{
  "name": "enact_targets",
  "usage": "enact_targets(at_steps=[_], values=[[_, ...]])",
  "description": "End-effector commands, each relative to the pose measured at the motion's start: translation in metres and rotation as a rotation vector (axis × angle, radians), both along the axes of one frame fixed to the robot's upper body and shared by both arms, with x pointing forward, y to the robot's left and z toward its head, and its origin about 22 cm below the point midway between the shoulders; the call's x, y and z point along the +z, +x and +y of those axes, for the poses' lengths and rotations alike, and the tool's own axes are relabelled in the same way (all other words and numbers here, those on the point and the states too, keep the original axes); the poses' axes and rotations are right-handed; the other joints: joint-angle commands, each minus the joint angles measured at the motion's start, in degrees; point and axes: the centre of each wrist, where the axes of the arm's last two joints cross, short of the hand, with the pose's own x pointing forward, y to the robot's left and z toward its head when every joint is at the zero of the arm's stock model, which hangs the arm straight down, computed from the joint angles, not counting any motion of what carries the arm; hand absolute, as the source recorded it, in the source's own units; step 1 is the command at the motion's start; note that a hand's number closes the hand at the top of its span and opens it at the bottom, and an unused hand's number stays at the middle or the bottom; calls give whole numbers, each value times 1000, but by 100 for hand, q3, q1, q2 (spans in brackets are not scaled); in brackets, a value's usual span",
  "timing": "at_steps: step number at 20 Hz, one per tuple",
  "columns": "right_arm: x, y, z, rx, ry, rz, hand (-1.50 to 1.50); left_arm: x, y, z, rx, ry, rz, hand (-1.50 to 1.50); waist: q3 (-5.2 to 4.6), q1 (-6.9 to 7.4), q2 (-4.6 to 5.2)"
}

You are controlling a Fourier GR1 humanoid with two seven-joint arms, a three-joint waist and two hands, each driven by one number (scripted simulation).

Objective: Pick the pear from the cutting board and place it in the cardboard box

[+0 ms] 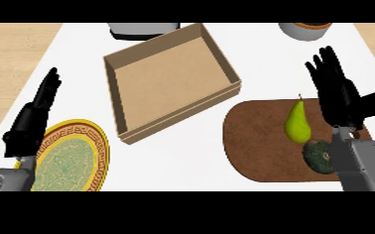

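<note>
**Task status: pear not yet grasped, box still unfilled**

The pear (296, 123) lies on the brown cutting board (256, 144) at the right of the counter, stem pointing away from the robot. It sits just beside a dark green squash (318, 156), which occupies the near right part of the same board and is partly covered by the right forearm.

The right hand (336, 90) is over the far right part of the board, just to the right of the pear. Its fingers are straight and spread, pointing away from the robot; nothing is held. No contact with the pear is visible.

The left hand (35, 114) shows at the left edge, fingers extended and relaxed, holding nothing. It rests beside a yellow patterned plate (73, 158) and takes no visible part in the task.

The cardboard box (170, 79) stands left of the cutting board, well apart from the pear, turned at an angle to the counter's edge. Its floor is bare.

Two objects, a grey pot (143, 29) and a boxy grey appliance, are cut off by the far edge.

Assessment: no stage is complete. Remaining steps, judged from the layout:
1. Close the right hand round the pear without disturbing the squash.
2. Lift and carry it leftward over the near wall of the box.
3. Release it inside.
</note>
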Motion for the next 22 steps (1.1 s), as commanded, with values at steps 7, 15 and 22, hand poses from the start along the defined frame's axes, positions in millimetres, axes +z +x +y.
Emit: enact_targets(at_steps=[7,15,22], values=[[48,-8,-43,206,-1026,-68,-150,-4,-9,34,161,102,131,0,-743,75,153],[15,-67,-60,302,-1272,-207,-150,-12,-18,35,273,79,238,0,-360,-274,137],[77,-49,-44,289,-1649,-225,-150,-19,-8,35,271,94,262,0,-378,-237,146]])
